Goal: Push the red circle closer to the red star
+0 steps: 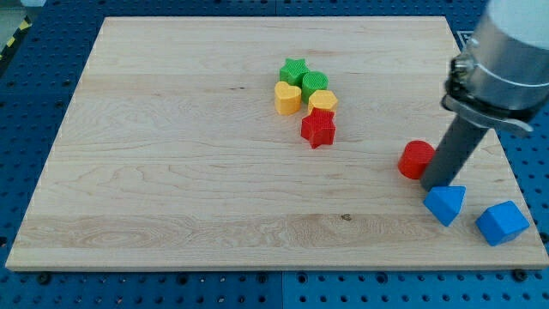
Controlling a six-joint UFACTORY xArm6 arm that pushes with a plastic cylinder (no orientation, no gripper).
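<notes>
The red circle (416, 160) lies on the wooden board at the view's right. The red star (318, 128) lies to its left, near the board's middle, touching the bottom of a cluster of blocks. My tip (431, 184) is the lower end of the dark rod, which comes down from the view's upper right. The tip stands right next to the red circle, at its lower right side, and just above the blue triangle (445, 204).
A green star (294, 69), a green round block (315, 84), a yellow heart (287, 98) and a yellow block (323, 101) cluster above the red star. A blue block (502, 222) lies near the board's right bottom corner. The board's right edge (506, 163) is close.
</notes>
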